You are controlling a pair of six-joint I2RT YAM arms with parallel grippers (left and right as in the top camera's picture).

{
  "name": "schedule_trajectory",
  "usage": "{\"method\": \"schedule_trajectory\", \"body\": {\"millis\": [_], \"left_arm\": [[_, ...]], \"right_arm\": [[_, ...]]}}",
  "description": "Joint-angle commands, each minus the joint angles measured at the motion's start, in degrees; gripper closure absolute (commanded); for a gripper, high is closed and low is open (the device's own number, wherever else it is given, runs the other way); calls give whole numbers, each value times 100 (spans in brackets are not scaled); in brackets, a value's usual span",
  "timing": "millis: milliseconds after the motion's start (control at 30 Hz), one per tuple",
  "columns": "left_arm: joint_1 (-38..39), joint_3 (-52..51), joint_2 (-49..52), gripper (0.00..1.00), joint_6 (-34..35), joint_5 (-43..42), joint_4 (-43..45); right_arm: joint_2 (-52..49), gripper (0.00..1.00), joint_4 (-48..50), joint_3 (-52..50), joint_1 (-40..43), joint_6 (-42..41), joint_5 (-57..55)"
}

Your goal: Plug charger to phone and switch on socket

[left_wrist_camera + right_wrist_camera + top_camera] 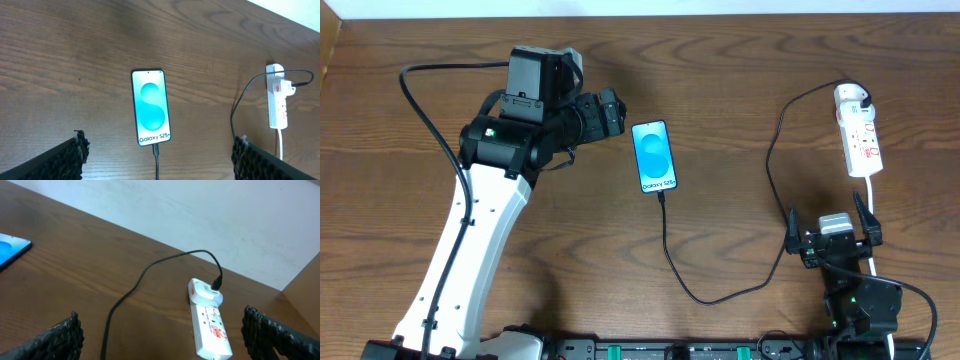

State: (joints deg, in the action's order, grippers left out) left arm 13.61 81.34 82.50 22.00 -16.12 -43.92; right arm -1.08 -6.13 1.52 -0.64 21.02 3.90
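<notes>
Table (740, 60): wood, and everything sits on it.
Left gripper (616, 112): fingers wide apart, empty, just left of the phone.
Right gripper (828, 215): fingers wide apart, empty, on the near side of the socket.
Socket (861, 138): flat at far right; can't read the switch state.
Phone (654, 156): centre, screen up and lit.
Charger (666, 245): tip in the phone's near edge, white plug head in the socket's far end.

Tallied on the brown wooden table (720, 60): one slim black-edged blue-screened smartphone (654, 156); one long thin black charger cable (664, 235); one white elongated plastic power strip (860, 135).
</notes>
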Motion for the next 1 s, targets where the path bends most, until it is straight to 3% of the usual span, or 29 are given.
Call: {"method": "schedule_trajectory", "body": {"millis": [0, 967], "left_arm": [[-4, 31, -15, 7, -118, 79, -20], [-4, 31, -15, 7, -122, 79, -72]], "right_arm": [[76, 1, 61, -46, -11, -168, 70], [70, 1, 225, -120, -20, -170, 74]]}}
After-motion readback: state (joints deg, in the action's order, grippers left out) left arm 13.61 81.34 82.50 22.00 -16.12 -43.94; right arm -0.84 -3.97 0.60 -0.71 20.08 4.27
